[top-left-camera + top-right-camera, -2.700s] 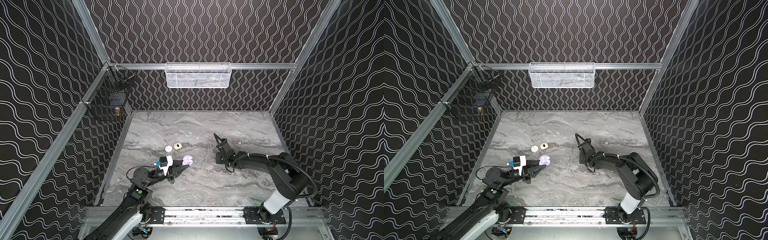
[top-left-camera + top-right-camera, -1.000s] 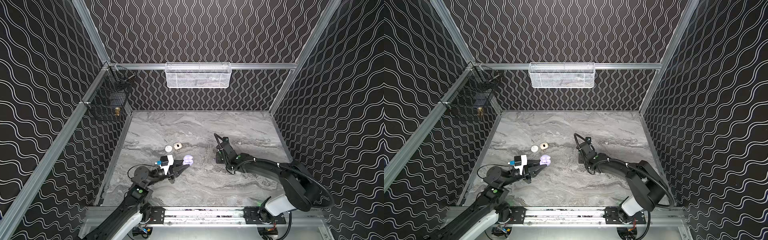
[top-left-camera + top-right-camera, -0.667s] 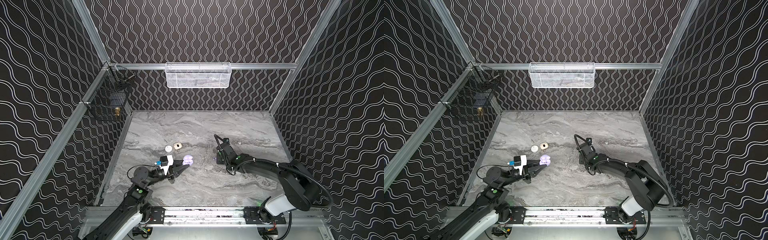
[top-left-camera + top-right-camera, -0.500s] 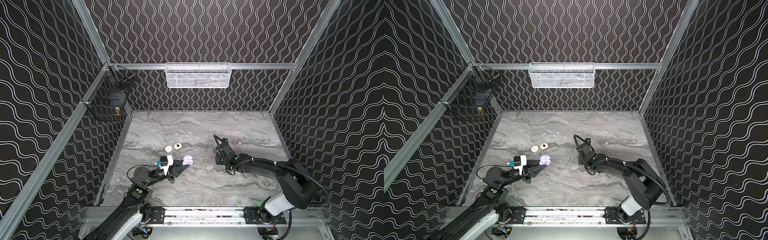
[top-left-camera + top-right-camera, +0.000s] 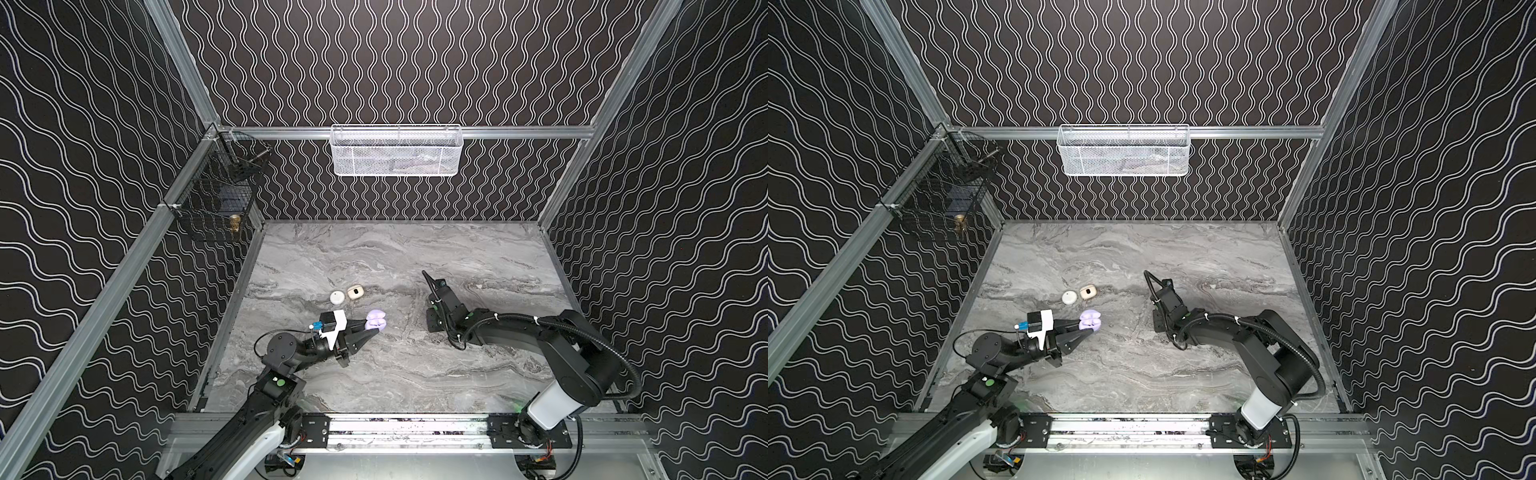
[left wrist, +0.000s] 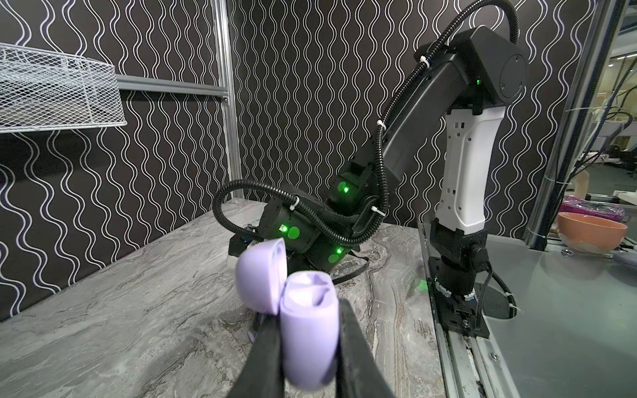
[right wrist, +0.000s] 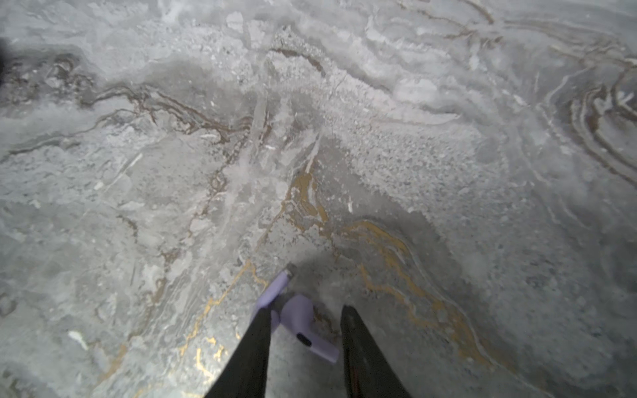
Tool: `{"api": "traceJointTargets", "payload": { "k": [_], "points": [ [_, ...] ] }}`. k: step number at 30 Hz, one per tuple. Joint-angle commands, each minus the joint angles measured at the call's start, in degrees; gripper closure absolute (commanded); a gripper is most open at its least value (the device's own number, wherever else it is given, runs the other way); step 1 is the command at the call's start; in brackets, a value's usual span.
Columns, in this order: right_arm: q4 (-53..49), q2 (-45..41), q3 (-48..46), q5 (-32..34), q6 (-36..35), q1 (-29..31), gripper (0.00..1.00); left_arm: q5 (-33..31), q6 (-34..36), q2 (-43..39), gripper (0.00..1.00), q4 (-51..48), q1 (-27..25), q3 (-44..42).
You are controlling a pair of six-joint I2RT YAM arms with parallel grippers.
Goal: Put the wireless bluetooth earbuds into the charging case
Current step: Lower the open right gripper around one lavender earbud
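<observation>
Between R gripper jaws, narrowly parted: two lavender earbuds; L gripper clamps open-lid charging case.

A grey marble-patterned surface, streaked with darker veins, formed the floor of a walled cell. With 12 o'clock at the far wall, a white round case and a beige case with a dark spot lay just beside each other at about 10 o'clock from the middle. A lavender charging case, lid open, was near the middle toward 8 o'clock; the left gripper held it above the surface. In the right wrist view, two lavender earbuds lay close together on a gold-veined patch, stems pointing different ways.
</observation>
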Motion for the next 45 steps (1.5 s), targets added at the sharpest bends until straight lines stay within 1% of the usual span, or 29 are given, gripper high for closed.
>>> {"api": "traceJointTargets", "payload": {
  "k": [1,5,9,14,24,26,28,31,45],
  "points": [
    [-0.57,0.91,0.33,0.39,0.21,0.03,0.66,0.76,0.26,-0.4,1.0,0.83,-0.03,0.27],
    [-0.57,0.39,-0.05,-0.45,1.39,0.08,0.7,0.64,0.26,-0.7,1.0,0.75,-0.02,0.18],
    [-2.23,0.6,0.41,0.4,3.23,0.1,0.74,0.75,0.18,-0.62,1.0,0.77,-0.03,0.16],
    [-0.67,-1.84,-2.24,0.22,4.5,0.13,0.72,1.02,-0.61,-1.3,1.0,0.84,-0.03,-0.15],
    [1.56,-3.53,-4.5,-2.66,5.5,0.2,0.73,-0.12,-0.31,-6.8,1.0,-4.17,-0.02,0.07],
    [1.96,-3.91,-5.06,-3.26,5.9,0.23,0.71,-0.23,-0.31,-6.91,1.0,-4.37,0.02,0.05],
    [2.1,-4.16,-5.39,-3.13,6.02,0.23,0.67,0.02,-0.37,-6.58,1.0,-4.12,-0.02,0.08],
    [2.21,-4.07,-5.64,-2.86,6.24,0.23,0.67,0.22,-0.62,-6.27,1.0,-3.88,-0.03,0.18],
    [1.28,-3.2,-4.39,-2.5,7.69,0.3,0.76,-0.07,-0.08,-5.83,1.0,-4.2,0.02,0.5]
  ]
}}
